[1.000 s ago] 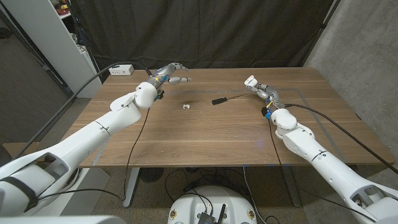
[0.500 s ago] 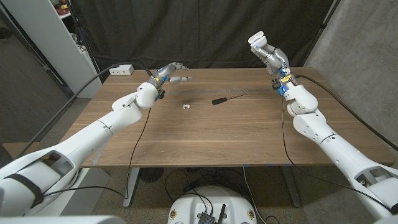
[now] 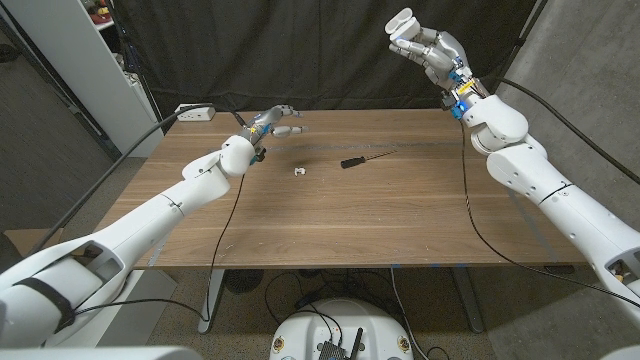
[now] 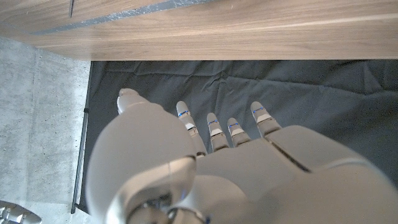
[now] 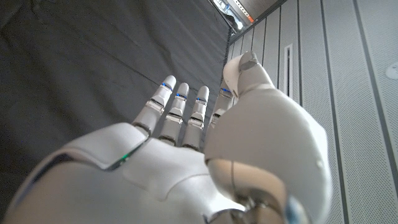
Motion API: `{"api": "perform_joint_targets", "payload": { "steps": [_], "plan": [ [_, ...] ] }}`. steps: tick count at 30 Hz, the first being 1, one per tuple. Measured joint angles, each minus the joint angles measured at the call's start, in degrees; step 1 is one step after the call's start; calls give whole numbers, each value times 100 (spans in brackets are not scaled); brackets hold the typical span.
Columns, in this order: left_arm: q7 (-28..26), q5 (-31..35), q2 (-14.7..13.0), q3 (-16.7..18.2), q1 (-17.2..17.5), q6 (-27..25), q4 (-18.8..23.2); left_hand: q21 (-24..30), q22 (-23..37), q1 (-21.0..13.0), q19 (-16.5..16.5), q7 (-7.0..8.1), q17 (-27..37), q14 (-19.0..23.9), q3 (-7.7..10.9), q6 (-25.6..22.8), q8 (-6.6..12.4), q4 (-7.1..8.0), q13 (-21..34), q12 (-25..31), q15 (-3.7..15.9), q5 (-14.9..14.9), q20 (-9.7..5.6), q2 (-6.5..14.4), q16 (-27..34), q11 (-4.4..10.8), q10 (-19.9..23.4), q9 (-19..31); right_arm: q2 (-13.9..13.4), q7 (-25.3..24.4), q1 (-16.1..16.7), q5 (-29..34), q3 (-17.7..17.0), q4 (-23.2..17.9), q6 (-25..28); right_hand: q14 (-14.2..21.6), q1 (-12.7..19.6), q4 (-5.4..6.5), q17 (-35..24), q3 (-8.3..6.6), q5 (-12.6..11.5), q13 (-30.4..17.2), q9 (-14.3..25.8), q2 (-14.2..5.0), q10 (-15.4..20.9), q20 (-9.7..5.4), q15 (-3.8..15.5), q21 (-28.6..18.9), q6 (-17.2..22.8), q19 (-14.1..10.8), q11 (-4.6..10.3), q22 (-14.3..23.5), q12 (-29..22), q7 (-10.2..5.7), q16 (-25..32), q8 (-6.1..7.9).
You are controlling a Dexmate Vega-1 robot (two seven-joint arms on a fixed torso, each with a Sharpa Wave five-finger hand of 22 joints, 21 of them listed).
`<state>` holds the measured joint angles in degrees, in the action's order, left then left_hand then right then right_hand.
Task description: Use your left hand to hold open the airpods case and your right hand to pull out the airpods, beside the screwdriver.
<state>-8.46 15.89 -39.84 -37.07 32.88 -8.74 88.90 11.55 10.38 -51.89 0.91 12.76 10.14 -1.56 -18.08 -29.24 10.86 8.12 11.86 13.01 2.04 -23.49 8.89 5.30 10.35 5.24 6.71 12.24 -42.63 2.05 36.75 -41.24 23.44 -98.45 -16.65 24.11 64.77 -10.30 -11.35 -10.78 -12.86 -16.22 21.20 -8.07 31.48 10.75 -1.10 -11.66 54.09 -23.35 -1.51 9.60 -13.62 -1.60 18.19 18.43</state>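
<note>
Left hand [image 3: 275,121] hovers by the table's [image 3: 360,215] far edge, toward the far left corner, fingers [image 3: 291,129] stretched out and apart, holding nothing; the left wrist view gives the back of that hand [image 4: 236,168], fingers straight and slightly spread, pointing at the dark curtain [image 3: 330,50], nothing between them; next along, the small white airpods case [image 3: 299,171] lies on the wood, on the near side of the left hand's fingertips and clear of them, untouched; whether its lid is up is too small to tell; just beside it toward the right edge lies the screwdriver [image 3: 362,158], black handle nearest the case, thin shaft pointing toward the far right corner; now the right hand [image 3: 425,45], lifted high above the far right corner, against the curtain, well apart from case and screwdriver; fingers loosely curved and apart, gripping a small white object; the right wrist view shows its back [image 5: 186,162], fingers [image 5: 177,102] extended side by side, thumb alongside, not empty.
</note>
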Motion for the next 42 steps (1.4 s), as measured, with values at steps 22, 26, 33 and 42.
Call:
{"api": "perform_joint_targets", "payload": {
  "steps": [22,26,33,42],
  "plan": [
    [-220,-940,1113,-17,-978,1902,-1894,121,17,-210,386,-26,1,288,187,70,-27,-139,29,78,-19,210,-92,209,68,-56,154,-53,-112,-2522,-36,792,201,-815,4008,84,-139,-8,-53,-8,-113,53,0,-15,125,-125,319,68,-1,62,227,1,-18,0,-44,0],
    [209,-1468,1573,-12,-1432,2573,-2664,86,17,-20,367,-73,16,100,32,50,-26,-81,29,29,-84,210,-77,20,16,-107,2,-68,-112,-2538,23,1096,298,-926,4307,55,-140,-8,-79,-8,-112,53,0,-15,147,-148,347,68,-1,85,309,1,-18,0,-44,0],
    [1450,-2824,2316,120,-2154,4089,-4012,22,17,268,164,-336,15,-237,-116,205,-26,-29,28,-82,-218,209,21,-268,-4,-188,-305,-106,-38,-2457,75,1533,435,-989,4359,55,-155,-8,-79,-8,-88,80,0,1,160,-156,347,68,-1,93,393,1,-18,0,-44,0],
    [3056,-3805,2854,215,-2740,4833,-5616,-23,16,517,-8,-1018,15,-492,-169,54,0,-23,11,-82,-410,125,135,-517,-48,-338,-459,-132,112,-2290,78,1995,554,-951,4145,55,-185,17,-107,17,-42,69,0,30,165,-186,347,68,0,124,472,1,4,1,-44,1]
  ]
}}
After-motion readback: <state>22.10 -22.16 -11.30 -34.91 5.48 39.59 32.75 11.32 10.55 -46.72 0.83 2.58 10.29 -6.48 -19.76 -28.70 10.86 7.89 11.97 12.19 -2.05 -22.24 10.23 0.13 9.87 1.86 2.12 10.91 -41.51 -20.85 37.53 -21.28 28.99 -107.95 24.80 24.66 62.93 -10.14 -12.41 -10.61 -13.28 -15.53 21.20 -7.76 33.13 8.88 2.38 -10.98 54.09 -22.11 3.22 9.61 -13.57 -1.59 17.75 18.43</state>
